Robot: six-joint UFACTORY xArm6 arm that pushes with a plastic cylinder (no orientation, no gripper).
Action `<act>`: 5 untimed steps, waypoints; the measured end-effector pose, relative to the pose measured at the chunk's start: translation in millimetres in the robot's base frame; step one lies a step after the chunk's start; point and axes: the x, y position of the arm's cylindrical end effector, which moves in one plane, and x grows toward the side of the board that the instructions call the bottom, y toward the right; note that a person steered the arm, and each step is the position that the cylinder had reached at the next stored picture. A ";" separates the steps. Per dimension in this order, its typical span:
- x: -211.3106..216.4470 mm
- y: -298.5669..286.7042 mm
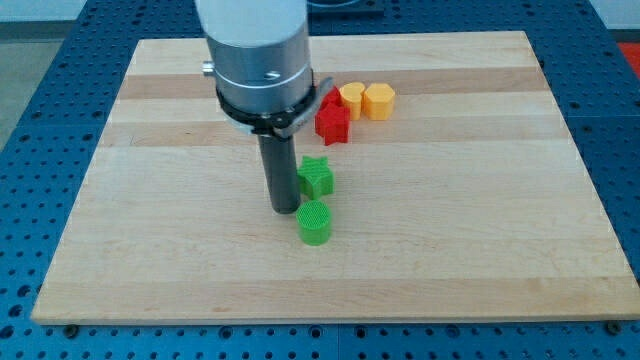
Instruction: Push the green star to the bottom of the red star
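The green star (317, 176) lies near the board's middle, below the red star (332, 122). The red star sits at the upper middle, partly behind the arm's body. My tip (284, 208) rests on the board just left of the green star, close to it or touching it; I cannot tell which. A green round block (314, 222) lies just below the green star, to the lower right of my tip.
Another red block (329, 100) sits just above the red star. Two yellow blocks (352, 100) (379, 101) lie side by side to its right. The wooden board (150, 250) rests on a blue perforated table.
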 end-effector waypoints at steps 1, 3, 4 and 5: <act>0.6 21.8; -21.5 36.9; -26.4 37.7; -31.2 38.1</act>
